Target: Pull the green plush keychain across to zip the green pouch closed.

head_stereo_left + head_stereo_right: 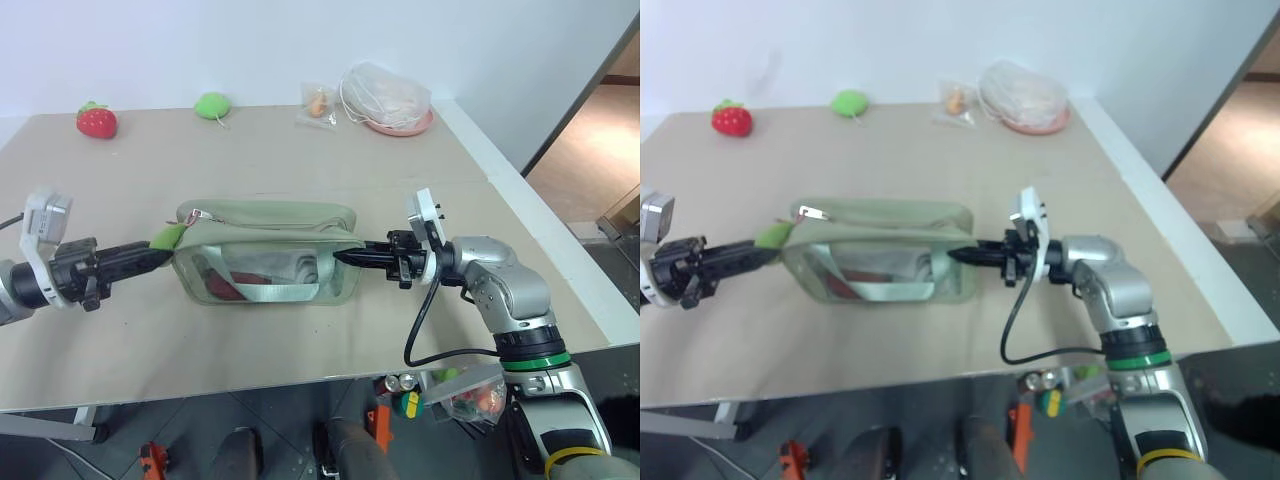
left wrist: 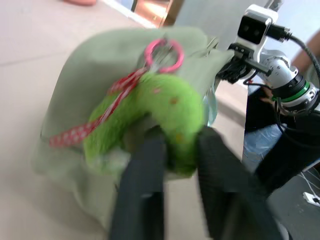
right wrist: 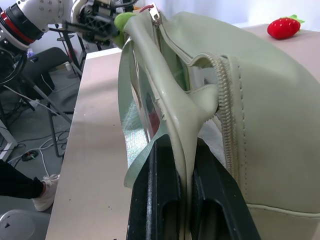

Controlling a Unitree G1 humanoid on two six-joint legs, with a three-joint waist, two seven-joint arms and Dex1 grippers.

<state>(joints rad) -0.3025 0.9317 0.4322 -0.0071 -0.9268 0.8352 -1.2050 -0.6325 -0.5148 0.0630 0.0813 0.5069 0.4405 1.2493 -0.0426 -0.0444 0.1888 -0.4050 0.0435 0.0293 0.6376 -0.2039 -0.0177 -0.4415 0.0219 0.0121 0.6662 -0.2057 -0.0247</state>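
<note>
Table: a beige table (image 1: 300, 340) is seen with the task's things near its middle.
Far edge: a red strawberry plush (image 1: 96, 120), a rounder green plush ball (image 1: 211, 104), a small clear packet (image 1: 318, 103) and a pink plate (image 1: 412, 124) covered by a clear bag are set well apart from the pouch.
In the way: nothing is seen lying between the two grippers except the pouch itself.
Green pouch: the green pouch (image 1: 265, 250) is stretched lengthwise between the two arms (clear front panel towards the robot, red items and a green webbing strap visible through it).
Zipper: in the right wrist view the zipper (image 3: 227, 95) is seen parted near the right end, with its pull (image 3: 155, 16) at the far, left end.
Green plush keychain: the green plush keychain (image 2: 165, 112) is found at the pouch's left end, hung by a red dotted cord (image 2: 107, 102) from a pink ring (image 2: 164, 49).
Left gripper: the left gripper (image 2: 172, 150) is closed on the keychain, the plush being pinched between its black fingers (image 2: 142, 175).
Right gripper: the right gripper (image 3: 185, 165) is clamped on a fold of the pouch's fabric at its right end, the fingers (image 3: 160, 170) pressed on either side.
</note>
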